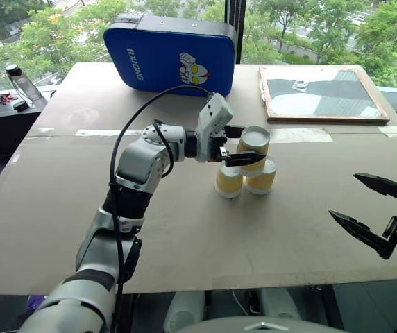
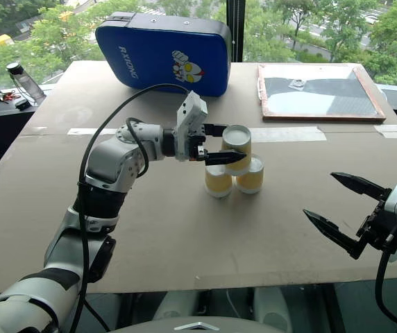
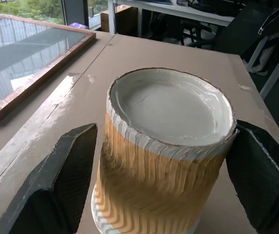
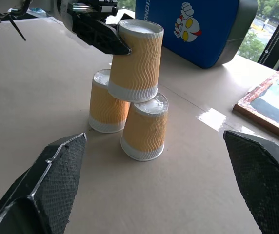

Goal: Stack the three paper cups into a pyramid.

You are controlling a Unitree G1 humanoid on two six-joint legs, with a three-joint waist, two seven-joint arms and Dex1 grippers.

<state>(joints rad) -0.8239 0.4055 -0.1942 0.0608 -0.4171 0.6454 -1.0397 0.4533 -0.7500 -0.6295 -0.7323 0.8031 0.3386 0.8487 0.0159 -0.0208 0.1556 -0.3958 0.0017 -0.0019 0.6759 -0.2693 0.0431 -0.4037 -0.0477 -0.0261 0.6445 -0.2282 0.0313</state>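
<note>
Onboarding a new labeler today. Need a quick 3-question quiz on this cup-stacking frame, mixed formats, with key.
1. True or false: the top cup rests upside down across the two lower cups, white base up.
2. The left gripper is: A) clamped tight on the top cup, B) open, with its fingers on either side of the top cup, C) far away from the cups.
3. Fill in: the right gripper is ____ and holds nothing.

Key:
1. True
2. B: the left wrist view shows a gap between each finger and the cup wall.
3. Open; it hangs off to the right of the pyramid, near the table edge.
</note>
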